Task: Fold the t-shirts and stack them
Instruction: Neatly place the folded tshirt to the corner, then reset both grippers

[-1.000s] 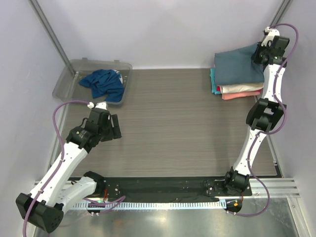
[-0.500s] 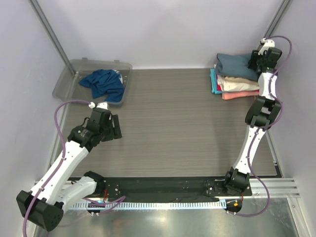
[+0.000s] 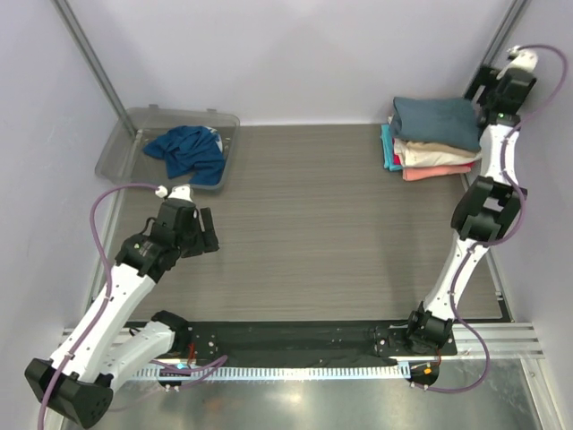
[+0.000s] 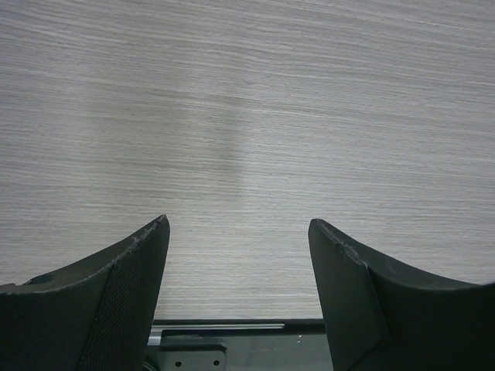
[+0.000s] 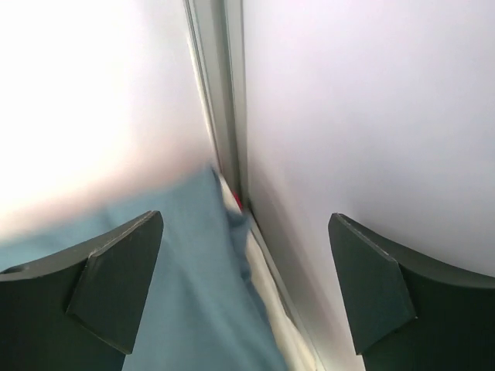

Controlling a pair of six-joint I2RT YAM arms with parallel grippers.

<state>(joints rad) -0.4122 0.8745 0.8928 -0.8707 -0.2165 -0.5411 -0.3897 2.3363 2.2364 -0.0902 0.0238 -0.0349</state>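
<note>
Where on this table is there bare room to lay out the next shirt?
Free: the middle of the table, bare wood between the tub at far left and the shirt stack at far right, ahead of the left claw. Crowded: the tub, holding a crumpled blue shirt, and the far right corner, stack plus right claw.

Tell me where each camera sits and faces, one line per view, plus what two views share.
Top external: fixed above and behind the robot, looking down on the table; the left arm and right arm both show.
Left wrist: on the left arm, facing down at bare table; the open left gripper shows.
Right wrist: on the right arm, facing the far right corner's walls; the open right gripper shows.
Shared: top external and right wrist both show the slate-blue t-shirt topping the stack.
</note>
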